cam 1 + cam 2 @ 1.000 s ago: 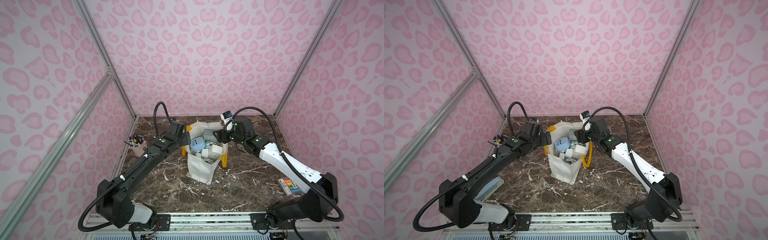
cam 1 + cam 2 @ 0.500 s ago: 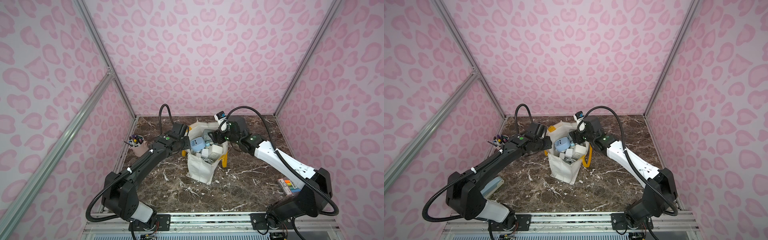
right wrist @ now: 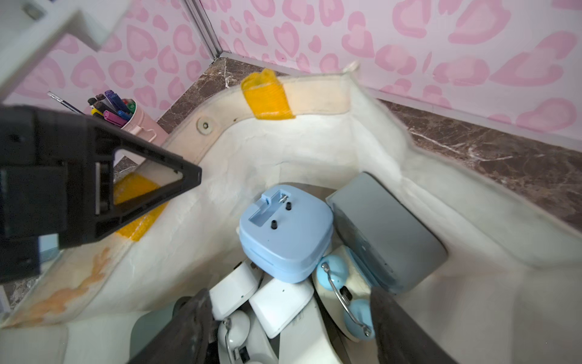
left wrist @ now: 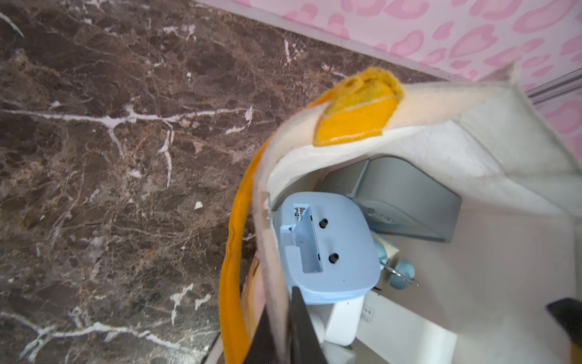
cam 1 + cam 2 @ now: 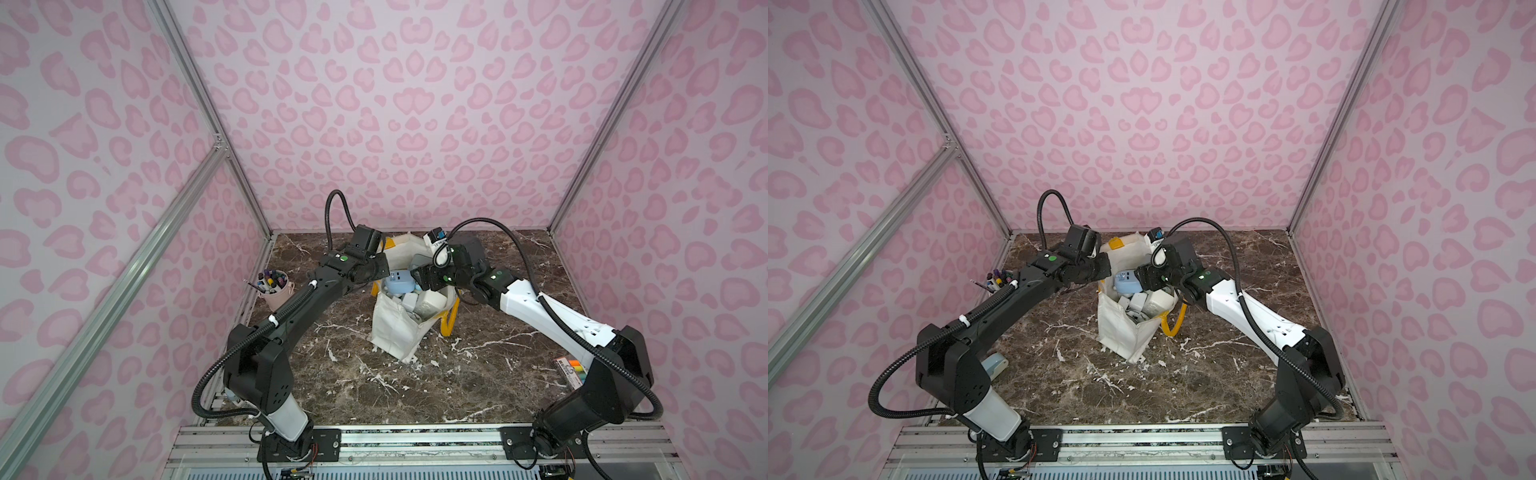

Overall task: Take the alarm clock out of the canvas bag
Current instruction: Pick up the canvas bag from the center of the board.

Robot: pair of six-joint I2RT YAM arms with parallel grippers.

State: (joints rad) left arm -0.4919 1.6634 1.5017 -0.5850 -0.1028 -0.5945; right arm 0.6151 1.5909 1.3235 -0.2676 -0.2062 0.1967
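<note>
Several alarm clocks (image 3: 285,233) half-hidden in canvas bag (image 3: 318,94)

Canvas bag (image 5: 395,332) off-white, handles (image 4: 231,268) yellow; alarm clock (image 3: 286,233) blue

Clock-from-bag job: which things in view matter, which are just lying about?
Job: bag, rim pinched by left fingers; blue clock on top of the pile inside; grey clock and white clocks beside it; right fingers, open above them.
Lying about: pen bucket, coloured box, both outside the bag.
</note>
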